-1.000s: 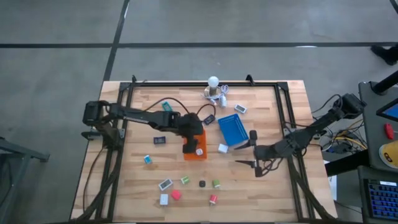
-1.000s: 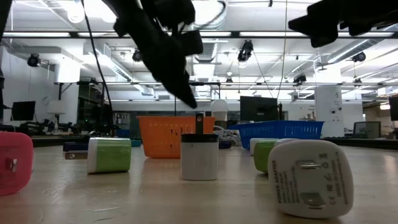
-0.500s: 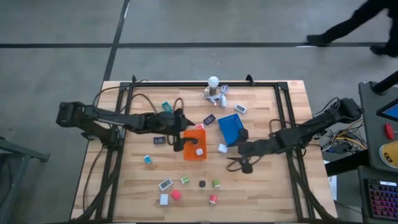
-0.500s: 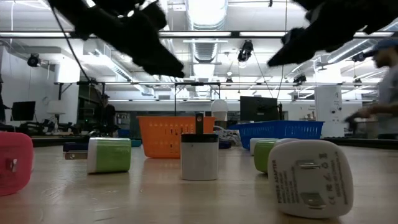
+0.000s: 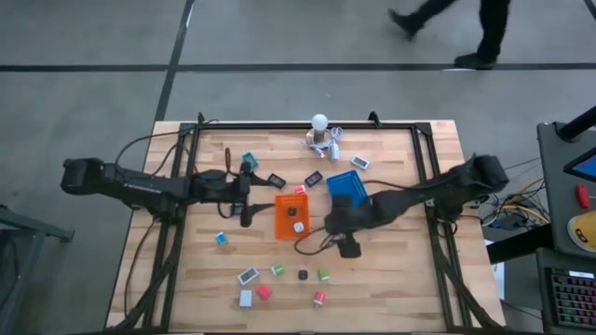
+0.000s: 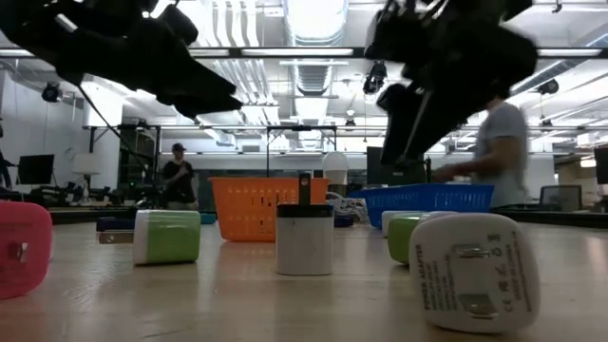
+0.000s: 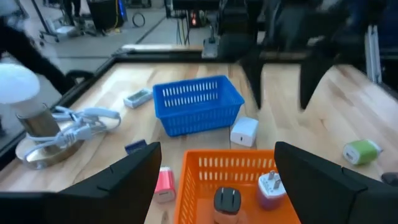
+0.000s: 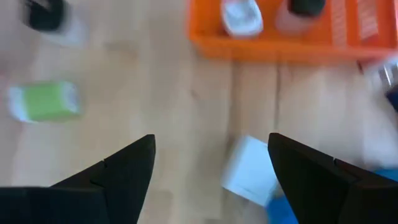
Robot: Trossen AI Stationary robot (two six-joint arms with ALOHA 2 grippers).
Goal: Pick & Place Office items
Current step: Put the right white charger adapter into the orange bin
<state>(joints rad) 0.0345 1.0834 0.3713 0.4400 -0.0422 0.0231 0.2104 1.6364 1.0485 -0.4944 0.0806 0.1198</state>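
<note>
Right gripper (image 5: 341,234) hovers, fingers apart, above the white cube charger (image 8: 252,172) beside the orange tray (image 5: 291,216); left gripper (image 5: 246,193), fingers spread, hangs opposite.

The pink block (image 6: 21,249) is cut by the low view's edge; the walking person (image 5: 453,26) is cropped headless

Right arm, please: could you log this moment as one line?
right pincer: open, empty, over white block | left pincer: open, beside orange tray | blue tray: untouched
</note>
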